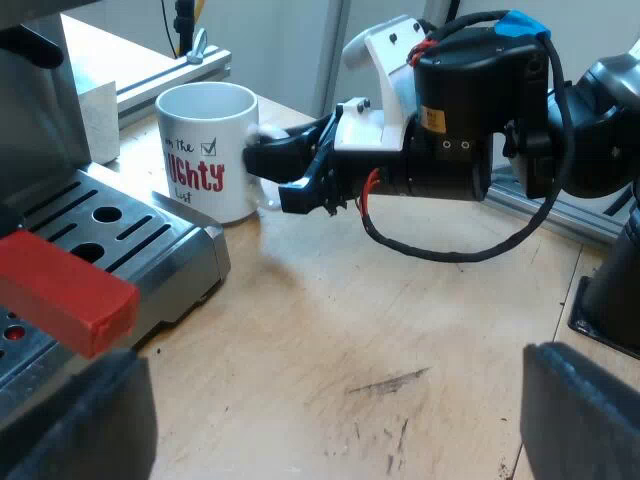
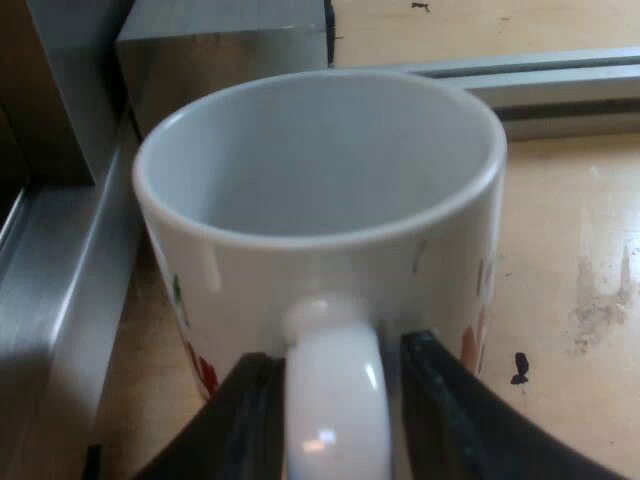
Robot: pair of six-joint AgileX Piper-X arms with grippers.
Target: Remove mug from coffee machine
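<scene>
A white mug (image 1: 205,150) with red lettering stands upright on the wooden table, just off the corner of the espresso machine's drip tray (image 1: 150,240). My right gripper (image 1: 290,172) reaches in at the mug's handle. In the right wrist view the empty mug (image 2: 320,190) faces me handle first, and my right gripper (image 2: 340,355) is shut on the handle (image 2: 335,400), one black finger (image 2: 240,420) pressed to each side. My left gripper (image 1: 330,430) hangs open over bare table near the tray. The holder's red handle end (image 1: 65,292) sticks out above the tray.
A grey metal block (image 1: 100,120) stands beside the mug, with an aluminium rail (image 1: 170,80) behind it. The machine's steel side (image 2: 60,290) runs close along the mug. Scuffed wooden table (image 1: 380,340) lies open under the right arm.
</scene>
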